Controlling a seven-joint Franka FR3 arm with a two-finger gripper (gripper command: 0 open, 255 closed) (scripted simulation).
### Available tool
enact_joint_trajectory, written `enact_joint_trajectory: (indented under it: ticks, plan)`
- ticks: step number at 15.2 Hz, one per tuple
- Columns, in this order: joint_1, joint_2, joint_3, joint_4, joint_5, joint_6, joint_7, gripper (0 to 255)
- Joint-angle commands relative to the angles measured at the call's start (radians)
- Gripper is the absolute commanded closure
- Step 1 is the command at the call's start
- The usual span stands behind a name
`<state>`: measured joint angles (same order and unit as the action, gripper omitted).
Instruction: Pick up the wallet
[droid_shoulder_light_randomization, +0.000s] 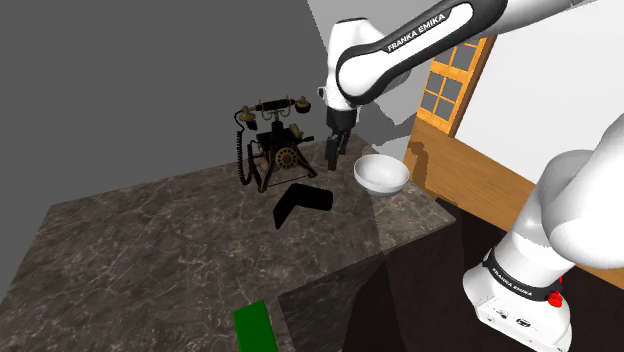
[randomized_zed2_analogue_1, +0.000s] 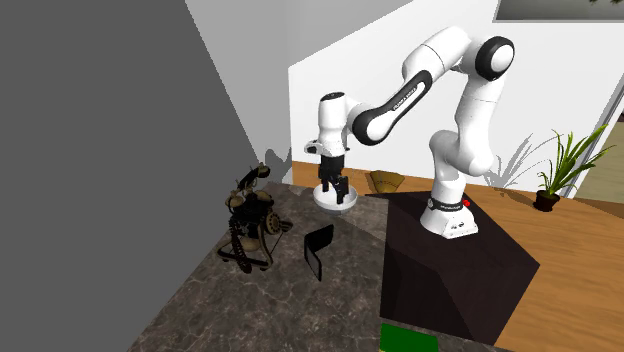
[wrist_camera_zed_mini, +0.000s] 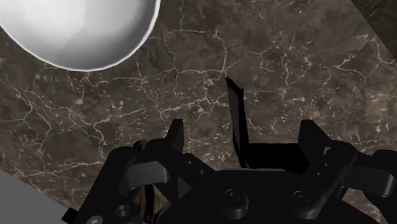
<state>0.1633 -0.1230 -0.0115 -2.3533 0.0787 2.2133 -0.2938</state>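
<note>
The tool is seen in the upper middle of the shoulder view, hanging above the table between the old telephone and the white bowl. Its fingers are spread wide apart and nothing is clasped by them.

The wallet is found near the middle of the shoulder view, just under the tool in the picture. It is black and half open, with both flaps standing up on their edges. In the wrist view it is framed between the two fingers, but it is not touched by them.

Several things can go wrong from here. The standing flaps are thin, so they may be pushed over or folded if the tool is lowered a little off centre. The wallet may be slid along the smooth table instead of being caught. If only one flap is pinched, the other may swing down and the wallet may slip out. The bowl and the telephone are near, so either may be knocked by a sideways correction.
</note>
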Motion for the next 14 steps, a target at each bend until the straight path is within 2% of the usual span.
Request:
enact_joint_trajectory:
  ticks: [1,8,14]
  plan:
    - [0.012,0.075,0.009,0.025,0.008,0.05,-0.016,0]
    - [0.043,0.334,0.043,0.18,0.018,0.156,-0.067,0]
    - [0.043,0.393,0.044,0.167,0.023,0.227,-0.074,0]
